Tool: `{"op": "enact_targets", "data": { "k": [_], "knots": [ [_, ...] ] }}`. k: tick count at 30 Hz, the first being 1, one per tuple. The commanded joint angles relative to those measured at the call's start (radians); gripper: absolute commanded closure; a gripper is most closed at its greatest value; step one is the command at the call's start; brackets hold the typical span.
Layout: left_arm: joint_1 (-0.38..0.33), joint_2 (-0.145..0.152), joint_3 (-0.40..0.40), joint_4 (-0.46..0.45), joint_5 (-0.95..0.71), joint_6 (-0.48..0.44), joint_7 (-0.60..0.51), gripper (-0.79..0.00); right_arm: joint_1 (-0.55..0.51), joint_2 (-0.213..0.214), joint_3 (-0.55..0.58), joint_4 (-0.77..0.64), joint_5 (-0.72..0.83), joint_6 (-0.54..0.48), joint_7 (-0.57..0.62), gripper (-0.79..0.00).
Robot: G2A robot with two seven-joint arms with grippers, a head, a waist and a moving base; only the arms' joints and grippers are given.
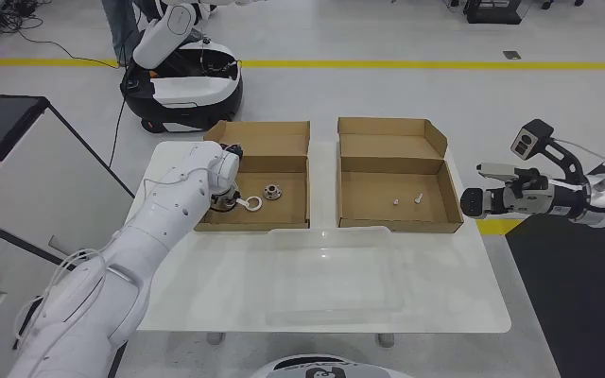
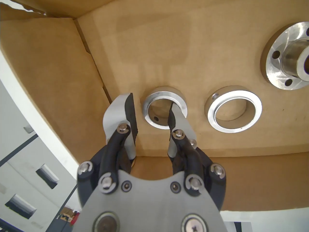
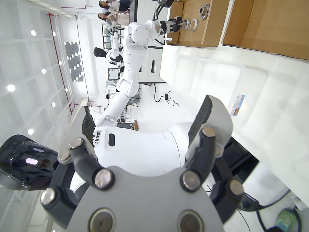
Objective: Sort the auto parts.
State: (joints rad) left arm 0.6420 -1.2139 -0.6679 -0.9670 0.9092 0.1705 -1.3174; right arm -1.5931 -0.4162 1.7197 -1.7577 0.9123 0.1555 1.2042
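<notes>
Left wrist view: the left gripper (image 2: 150,105) has its fingers released and spread across one wall of a ring (image 2: 164,92). One finger (image 2: 182,124) dips into the ring's hole. The other stands outside the rim with a gap to it.
Ring: it lies flat on the cardboard floor of the left box (image 2: 169,49), close to a side wall, with a small screw hole in its inner face.
Second ring: the second ring (image 2: 233,127) lies flat just beside the first, apart from it, with a screw hole in its outer side wall.
Flange: the flange (image 2: 275,56) stands beyond the second ring on the same floor, hub up, with bolt holes around its disc.
Top view, left arm: the left gripper (image 1: 227,196) sits left of centre, down inside the left box (image 1: 288,213). The second ring (image 1: 253,203) and the flange (image 1: 272,192) are to its right.
Right box: the right box (image 1: 378,194) sits right of centre, lid open, with two small parts (image 1: 417,198) near the middle of its floor.
Right gripper: the right gripper (image 1: 468,202) is at the right of the frame, by the table's edge and near the right box's outer wall.
Right wrist view: the right gripper (image 3: 147,109) has its fingers released and spread wide.
Tray: the clear tray (image 1: 331,283) lies at lower centre, in front of both boxes.
Table: the white table (image 1: 454,302) bears the boxes and the tray.
</notes>
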Motion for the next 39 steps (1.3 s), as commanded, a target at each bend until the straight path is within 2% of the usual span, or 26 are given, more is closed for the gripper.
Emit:
{"op": "enact_targets", "data": {
  "k": [1, 3, 6, 10, 18, 25, 31, 33, 39],
  "knots": [
    [0.000, 0.001, -0.008, -0.003, 0.001, 0.002, -0.002, -0.388, 0.000, 0.000, 0.000, 0.000, 0.000, 0.000, 0.000, -0.785],
    [0.001, 0.004, -0.020, -0.016, 0.006, 0.008, -0.007, -0.462, 0.000, 0.000, 0.000, 0.000, 0.000, 0.000, 0.000, -0.785],
    [0.010, 0.013, -0.040, -0.059, 0.015, -0.004, -0.031, -0.779, 0.000, 0.000, 0.000, 0.000, 0.000, 0.000, 0.000, -0.785],
    [0.037, 0.033, -0.088, -0.157, 0.020, -0.011, -0.061, -0.785, 0.000, 0.000, 0.000, 0.000, 0.000, 0.000, 0.000, -0.785],
    [0.133, 0.082, -0.208, -0.448, 0.059, 0.001, -0.114, -0.785, 0.000, 0.000, 0.000, 0.000, 0.000, 0.000, 0.000, -0.785],
    [0.200, 0.097, -0.281, -0.688, -0.018, -0.029, -0.115, -0.785, 0.000, 0.000, 0.000, 0.000, 0.000, 0.000, 0.000, -0.785],
    [0.240, 0.102, -0.363, -0.818, -0.196, -0.069, -0.068, -0.785, 0.000, 0.000, 0.000, 0.000, 0.000, 0.000, 0.000, -0.785],
    [0.257, 0.104, -0.403, -0.841, -0.270, -0.062, -0.048, -0.785, 0.000, 0.000, 0.000, 0.000, 0.000, 0.000, 0.000, -0.785],
    [0.315, 0.116, -0.506, -0.892, -0.472, -0.139, -0.015, -0.785, 0.000, 0.000, 0.000, 0.000, 0.000, 0.000, 0.000, -0.785]
  ]
}}
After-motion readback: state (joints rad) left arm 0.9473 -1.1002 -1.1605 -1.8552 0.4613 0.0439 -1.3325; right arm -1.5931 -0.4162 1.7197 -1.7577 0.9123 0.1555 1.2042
